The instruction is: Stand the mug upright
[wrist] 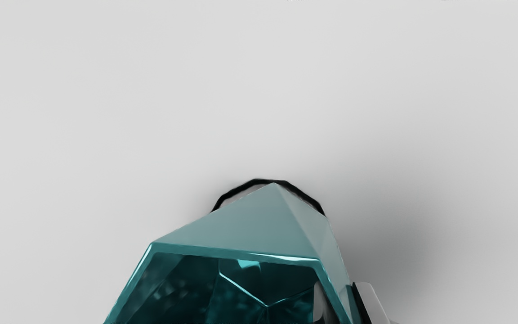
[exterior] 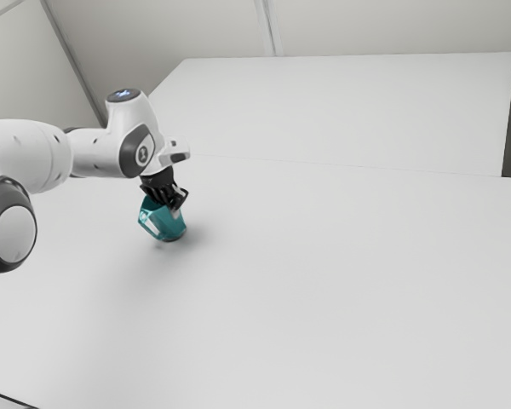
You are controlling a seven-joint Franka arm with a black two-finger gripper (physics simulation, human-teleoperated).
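Teal and many-sided, the mug (wrist: pixel 241 229) sits closest to the wrist camera, its open mouth facing back toward the hand and its black-edged base (wrist: pixel 259 181) showing beyond the faceted wall. On the worktop (exterior: pixel 324 281) it stands toward the far edge, at the exterior view's left, below the wrist of the arm (exterior: pixel 98 152). It is neither flat on its side nor upright: the body leans, mouth toward the exterior view's left and base toward its right. Whether the base touches the worktop or hangs just above it, I cannot tell.

My claw (wrist: pixel 342 297) is pinching the mug by its wall near the lip, one finger (wrist: pixel 319 303) inside the mouth and the other (wrist: pixel 369 299) against the outside. That hold makes sense: a thin wall fits where the whole body might be too wide, and a grip at the lip leaves the base free to come down first. Reaching from above also keeps the hand out from under the mug as it is righted.

I judge the righting to be under way, with some tilt left to take out. Next I would turn the hand until the base is level, lower it gently and only then let go. With a single wall held, the mug could pivot between the fingers, or rock over if freed while leaning.
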